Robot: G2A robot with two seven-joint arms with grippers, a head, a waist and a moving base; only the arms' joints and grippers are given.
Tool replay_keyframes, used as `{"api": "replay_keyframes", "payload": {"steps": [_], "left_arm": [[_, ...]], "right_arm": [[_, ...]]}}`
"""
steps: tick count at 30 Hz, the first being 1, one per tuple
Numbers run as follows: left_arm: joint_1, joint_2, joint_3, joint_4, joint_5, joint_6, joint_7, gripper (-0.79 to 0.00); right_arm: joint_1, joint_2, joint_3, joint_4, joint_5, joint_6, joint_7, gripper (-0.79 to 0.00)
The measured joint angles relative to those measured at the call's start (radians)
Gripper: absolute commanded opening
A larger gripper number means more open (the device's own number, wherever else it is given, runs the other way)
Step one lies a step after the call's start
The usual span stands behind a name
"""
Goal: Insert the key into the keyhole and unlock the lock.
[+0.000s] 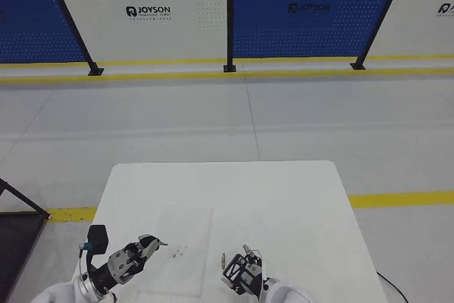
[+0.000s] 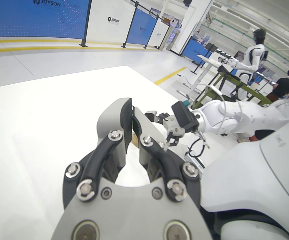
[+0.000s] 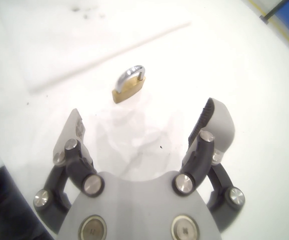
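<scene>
A small brass padlock with a silver shackle lies on the white table, just beyond the fingertips of my right gripper. That gripper is open, and the lock is not between its fingers. In the top view the right gripper is near the table's front edge. To its left, my left gripper is shut on a thin key that sticks out of its tip. In the left wrist view the pads of the left gripper press on the key's edge, and the right gripper faces it.
A clear thin sheet lies flat on the table's middle, with a few dark specks on it. Its edge runs just past the padlock. A black rack stands left of the table. Blue and white barriers line the far floor.
</scene>
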Motion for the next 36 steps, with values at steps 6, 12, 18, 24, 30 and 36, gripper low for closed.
{"api": "replay_keyframes", "payload": {"steps": [6,12,18,24,30,36], "left_arm": [[0.0,0.0,0.0,0.0,0.0,0.0,0.0,-0.785],[0.0,0.0,0.0,0.0,0.0,0.0,0.0,-0.785],[0.0,0.0,0.0,0.0,0.0,0.0,0.0,-0.785],[0.0,0.0,0.0,0.0,0.0,0.0,0.0,-0.785],[0.0,0.0,0.0,0.0,0.0,0.0,0.0,-0.785],[0.0,0.0,0.0,0.0,0.0,0.0,0.0,-0.785]], "right_arm": [[0.045,-0.024,-0.049,0.061,0.09,0.052,-0.049,-0.203],[0.08,-0.039,-0.086,0.094,0.112,0.077,-0.045,-0.486],[0.098,-0.047,-0.11,0.117,0.096,0.104,-0.034,-0.662],[0.103,-0.049,-0.117,0.126,0.092,0.108,-0.042,-0.785],[0.096,-0.045,-0.103,0.103,0.1,0.101,-0.077,-0.785],[0.071,-0.034,-0.034,0.036,0.221,0.055,-0.172,-0.785]]}}
